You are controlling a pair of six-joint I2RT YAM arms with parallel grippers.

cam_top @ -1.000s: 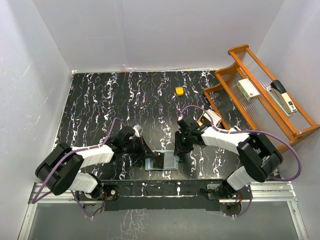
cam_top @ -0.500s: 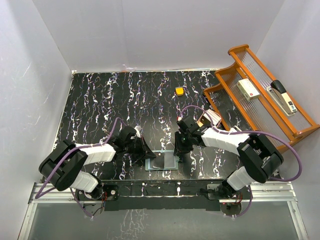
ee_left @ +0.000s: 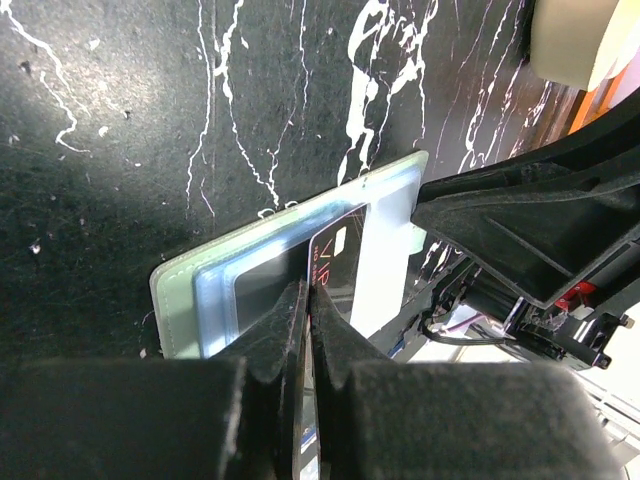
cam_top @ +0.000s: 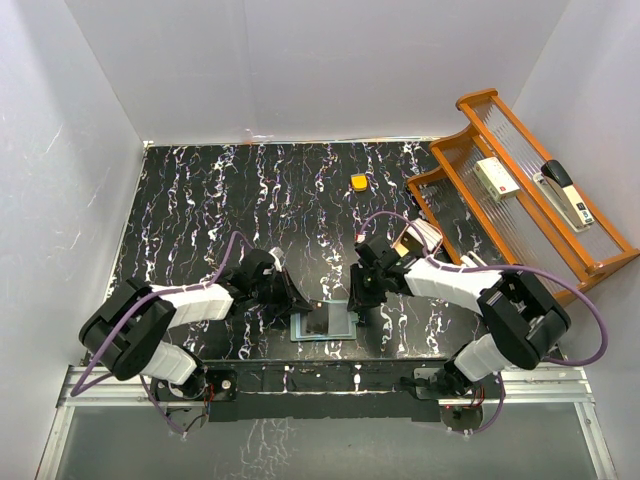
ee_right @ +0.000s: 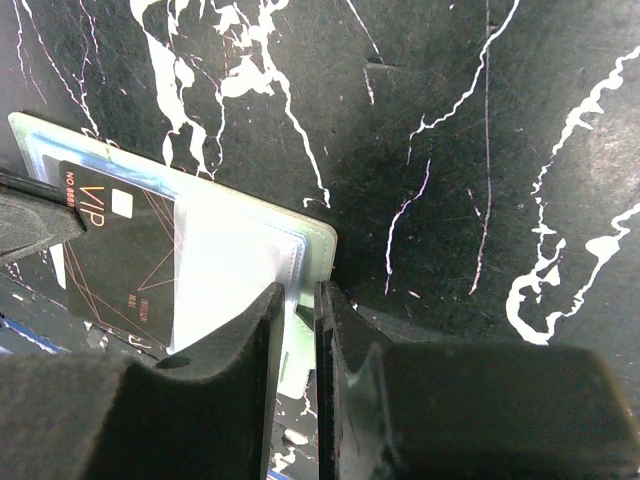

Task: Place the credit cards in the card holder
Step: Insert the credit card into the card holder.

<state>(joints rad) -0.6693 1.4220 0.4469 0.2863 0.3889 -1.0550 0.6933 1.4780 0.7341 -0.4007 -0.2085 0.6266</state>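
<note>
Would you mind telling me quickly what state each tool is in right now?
Left tool: closed, pinching the dark card.
Right tool: nearly closed, apparently clamped on the edge of the card holder.

White walls (cam_top: 300, 60) on three sides — black white-veined tabletop (cam_top: 200, 200); orange wooden rack (cam_top: 478, 97) at right.

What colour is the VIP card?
The VIP card is black with copper lines; right wrist view.
</note>
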